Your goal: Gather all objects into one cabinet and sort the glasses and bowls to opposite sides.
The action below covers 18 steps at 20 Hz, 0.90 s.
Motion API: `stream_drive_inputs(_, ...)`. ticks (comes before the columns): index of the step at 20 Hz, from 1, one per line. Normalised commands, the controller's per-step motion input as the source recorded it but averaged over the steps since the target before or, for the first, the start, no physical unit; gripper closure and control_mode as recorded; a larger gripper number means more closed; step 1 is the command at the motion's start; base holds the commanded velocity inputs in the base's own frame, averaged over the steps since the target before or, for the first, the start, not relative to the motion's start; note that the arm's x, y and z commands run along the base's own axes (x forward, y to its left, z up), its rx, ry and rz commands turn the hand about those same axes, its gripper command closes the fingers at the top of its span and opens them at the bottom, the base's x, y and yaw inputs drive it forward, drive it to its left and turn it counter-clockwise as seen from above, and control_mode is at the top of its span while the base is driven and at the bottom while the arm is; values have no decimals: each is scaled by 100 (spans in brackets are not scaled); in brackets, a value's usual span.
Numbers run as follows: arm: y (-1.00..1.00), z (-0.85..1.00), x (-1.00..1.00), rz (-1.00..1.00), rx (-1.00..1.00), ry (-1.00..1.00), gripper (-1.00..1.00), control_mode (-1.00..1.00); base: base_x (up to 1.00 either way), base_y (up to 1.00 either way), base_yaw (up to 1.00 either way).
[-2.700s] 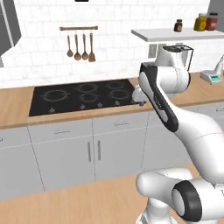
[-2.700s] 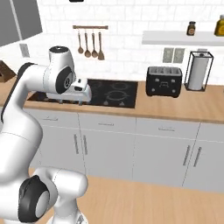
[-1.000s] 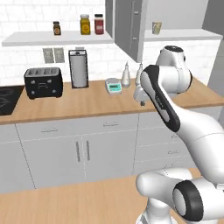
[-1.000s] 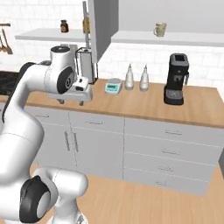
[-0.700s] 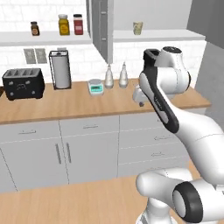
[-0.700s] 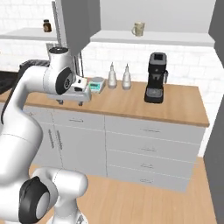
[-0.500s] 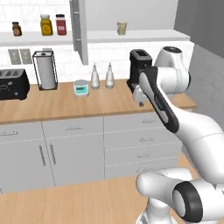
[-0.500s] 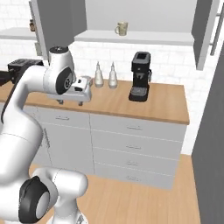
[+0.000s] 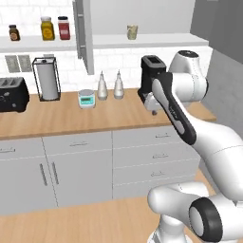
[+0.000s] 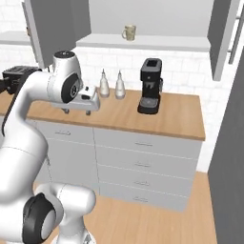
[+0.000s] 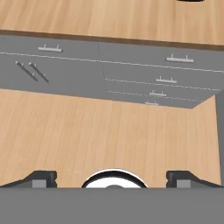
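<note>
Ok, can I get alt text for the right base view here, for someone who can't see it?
An open grey wall cabinet holds a single beige mug on its pale shelf, above a wooden counter with a black coffee machine and two small bottles. The white arm rises at left, its gripper held over the floor, short of the counter, fingers apart and holding nothing.

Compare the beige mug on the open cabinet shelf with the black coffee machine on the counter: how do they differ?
The beige mug is small and pale; the coffee machine is tall and black. The mug sits high on the cabinet shelf, the coffee machine lower on the wooden counter. The mug is rounded with a handle, the machine boxy. Both stand upright.
</note>
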Motion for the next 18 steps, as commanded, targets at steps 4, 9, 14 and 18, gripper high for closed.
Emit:
stream_drive_inputs(4,0,0,0,0,0,0,-100,100,98,-6,0)
stream_drive_inputs(9,0,0,0,0,0,0,-100,100,48,3,0)
stream_drive_inputs(14,0,0,0,0,0,0,-100,100,50,5,0)
stream_drive_inputs(18,0,0,0,0,0,0,-100,100,63,10,0)
